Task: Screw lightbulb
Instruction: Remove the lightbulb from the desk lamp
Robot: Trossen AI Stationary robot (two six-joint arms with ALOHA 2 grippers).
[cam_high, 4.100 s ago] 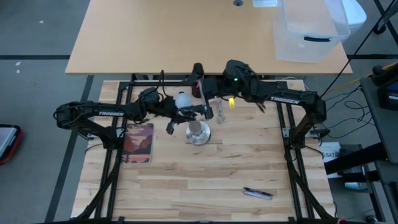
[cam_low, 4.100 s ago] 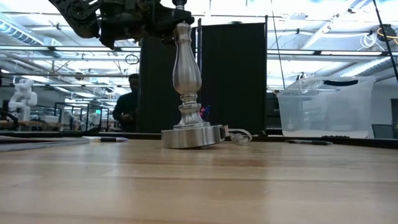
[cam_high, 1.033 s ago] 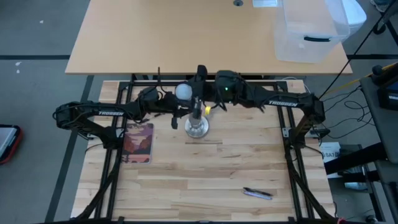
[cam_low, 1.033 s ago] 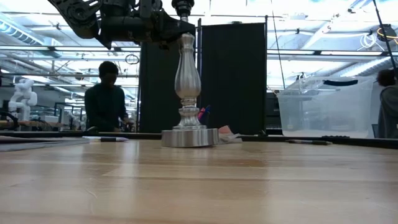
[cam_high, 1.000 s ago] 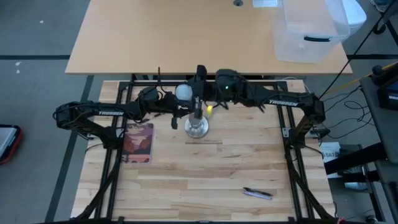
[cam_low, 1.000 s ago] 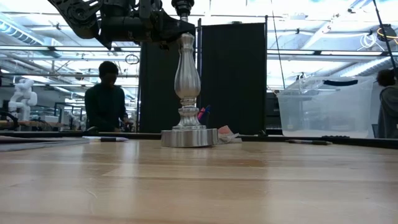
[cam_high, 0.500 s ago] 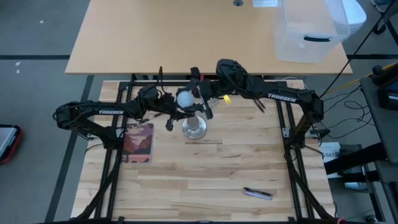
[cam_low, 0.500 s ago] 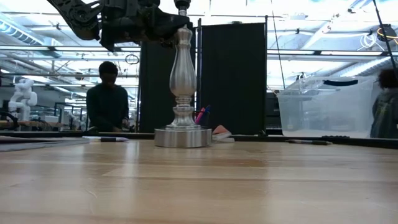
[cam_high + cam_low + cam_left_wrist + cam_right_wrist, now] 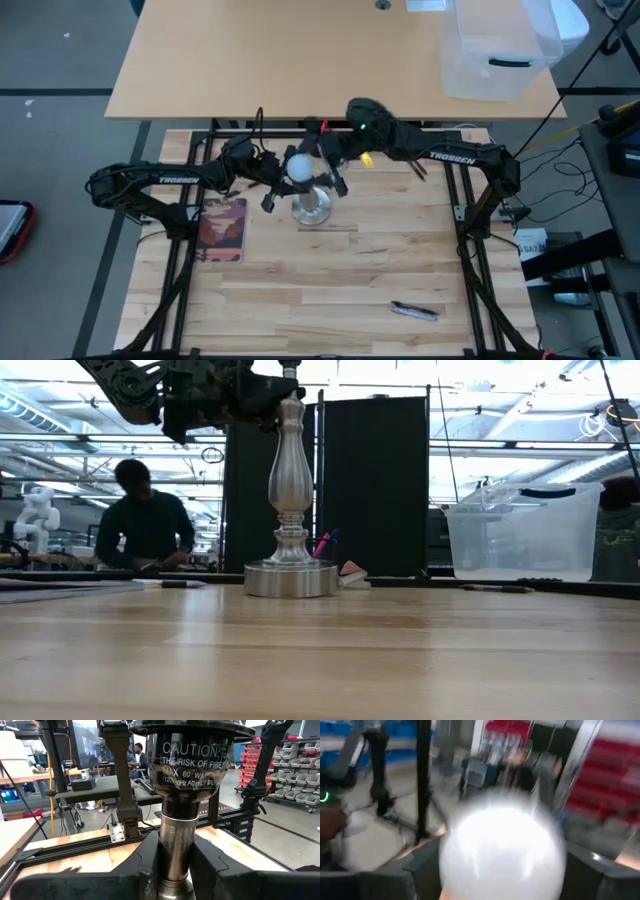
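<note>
My right claw [image 9: 318, 168] is letting go of the bulb [image 9: 298, 166], fingers opening around the globe; in my right wrist view the white globe [image 9: 502, 852] fills the space between my fingers. My left claw [image 9: 283, 185] is clamped on the stand [image 9: 289, 500], gripping the post just under the socket cup; the left wrist view shows the silvery post [image 9: 175, 845] squeezed between my two dark fingers [image 9: 150, 860], with the cup and its caution label right above them.

What matters now: the bulb sits at the top of the stand, straight above my left claw and at the tip of my right one. The stand is upright on the worktop [image 9: 320, 660], foot flat, so its long axis runs vertically. I judge the bulb's axis has to match that line for the thread to bite. From overhead the globe lies just up and left of the stand's foot [image 9: 312, 208], close to over it, but I can't tell whether the screw base is already in the socket; my arms hide that joint. Both claws are right at the joint, right arm doing the turning.
</note>
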